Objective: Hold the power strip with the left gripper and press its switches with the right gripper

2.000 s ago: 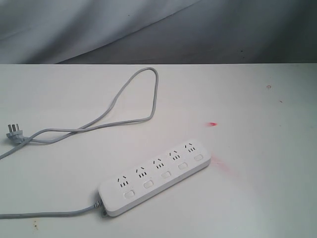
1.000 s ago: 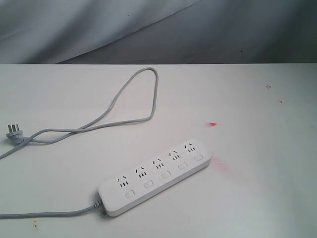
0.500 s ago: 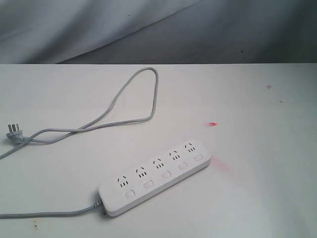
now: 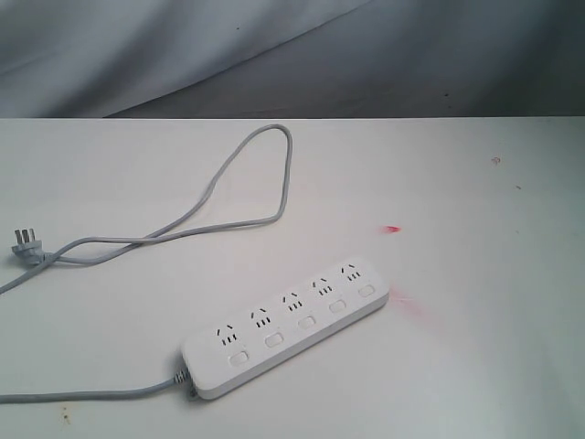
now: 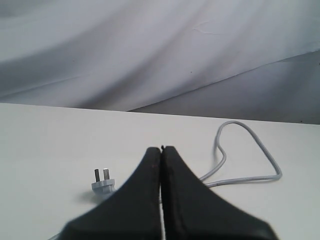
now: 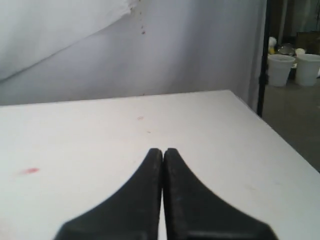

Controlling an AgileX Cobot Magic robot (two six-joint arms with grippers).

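The white power strip (image 4: 283, 326) lies slantwise on the white table in the exterior view, its row of small white switches (image 4: 303, 322) facing up. Its grey cable (image 4: 228, 183) loops toward the back and ends in a plug (image 4: 25, 243) at the left. Neither arm shows in the exterior view. In the left wrist view my left gripper (image 5: 162, 150) is shut on nothing, with the plug (image 5: 102, 183) and the cable loop (image 5: 250, 155) beyond it. In the right wrist view my right gripper (image 6: 163, 151) is shut and empty above bare table; the strip is out of that view.
Red marks stain the table (image 4: 475, 183) beside the strip's right end (image 4: 407, 302) and a little behind it (image 4: 392, 229). A grey cloth backdrop (image 4: 274, 55) hangs behind the table. In the right wrist view the table edge (image 6: 265, 125) falls off toward white cups (image 6: 280, 67) on the floor.
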